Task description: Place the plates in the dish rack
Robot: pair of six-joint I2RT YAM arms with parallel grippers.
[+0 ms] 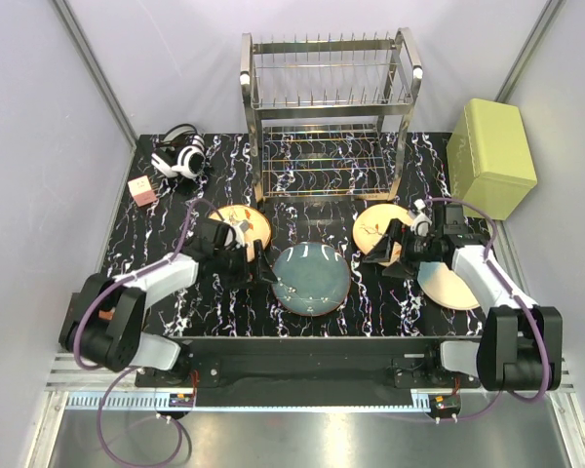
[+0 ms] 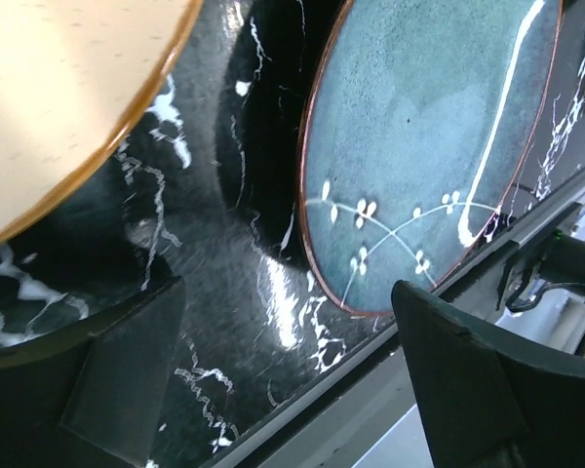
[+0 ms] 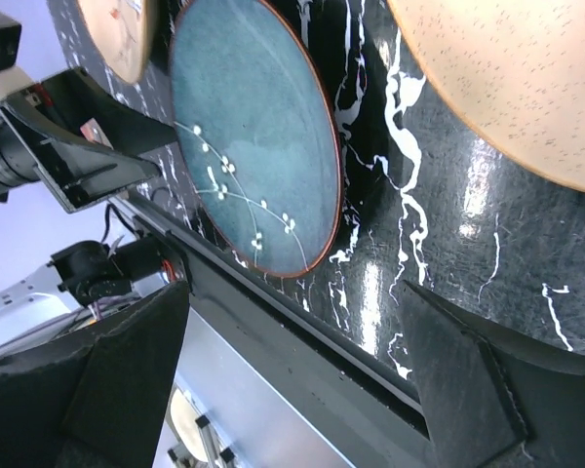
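The teal plate (image 1: 312, 278) lies flat at the table's front centre; it also shows in the left wrist view (image 2: 429, 146) and the right wrist view (image 3: 249, 136). One orange-peach plate (image 1: 249, 224) lies to its back left, another (image 1: 378, 226) to its back right. The cream plate (image 1: 450, 286) lies at the right, partly under my right arm. The dish rack (image 1: 327, 107) stands empty at the back. My left gripper (image 1: 260, 265) (image 2: 288, 375) is open and empty, low beside the teal plate's left rim. My right gripper (image 1: 378, 252) (image 3: 292, 385) is open and empty, right of the teal plate.
An olive-green box (image 1: 489, 156) stands at the back right. A black-and-white headset-like object (image 1: 180, 156) and a small pink cube (image 1: 142, 191) lie at the back left. The table's front edge (image 2: 370, 390) runs in front of both grippers.
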